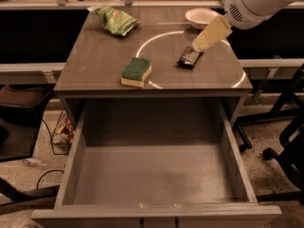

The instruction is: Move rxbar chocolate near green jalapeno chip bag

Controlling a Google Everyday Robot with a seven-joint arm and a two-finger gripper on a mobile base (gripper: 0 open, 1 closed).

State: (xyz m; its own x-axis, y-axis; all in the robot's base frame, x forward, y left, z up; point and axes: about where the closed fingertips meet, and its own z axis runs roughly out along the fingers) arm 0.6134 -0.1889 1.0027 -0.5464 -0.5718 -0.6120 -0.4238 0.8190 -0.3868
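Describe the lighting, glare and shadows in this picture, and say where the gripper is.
Camera view: a bright ring of glare arcs over the tabletop, grazing the sponge and enclosing the rxbar chocolate; the gripper is at that bar's far end, brightly lit; the green jalapeno chip bag shines slightly; the open drawer darkens toward its back.
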